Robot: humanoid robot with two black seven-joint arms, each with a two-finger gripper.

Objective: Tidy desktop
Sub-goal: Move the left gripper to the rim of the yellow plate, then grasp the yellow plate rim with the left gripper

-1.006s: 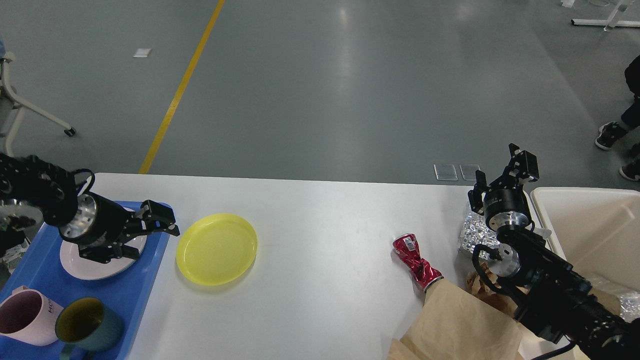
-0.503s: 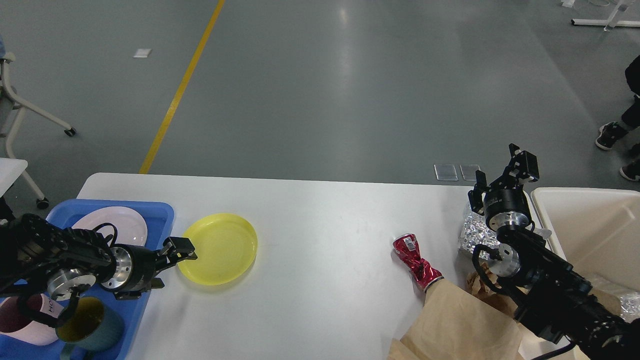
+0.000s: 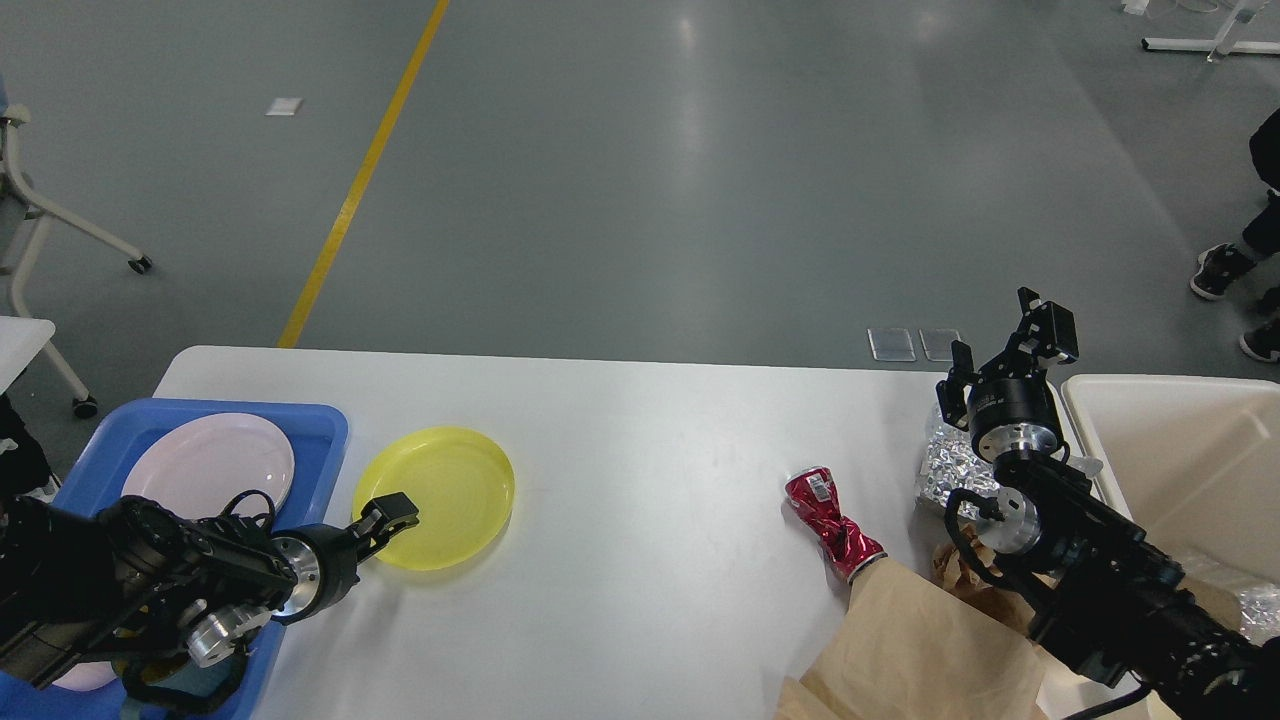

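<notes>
White desktop (image 3: 650, 480) fills the lower half of the head view, long axis running left to right, far edge toward the grey floor. Left end: blue tray (image 3: 320, 425) holding a pale pink plate (image 3: 205, 465). Just beside the tray, a yellow plate (image 3: 440, 490) lies flat. Left gripper (image 3: 392, 515) sits low at the yellow plate's near-left rim, pointing right; jaws seen side-on and dark, so cannot tell whether apart or together. Right side: crushed red can (image 3: 830, 520) lies with its long axis diagonal, lower end at a brown paper bag (image 3: 920, 650). Crumpled foil (image 3: 945, 465) lies beside the cream bin (image 3: 1180, 450). Right gripper (image 3: 1010, 350) is raised above the foil, fingers apart, empty.
</notes>
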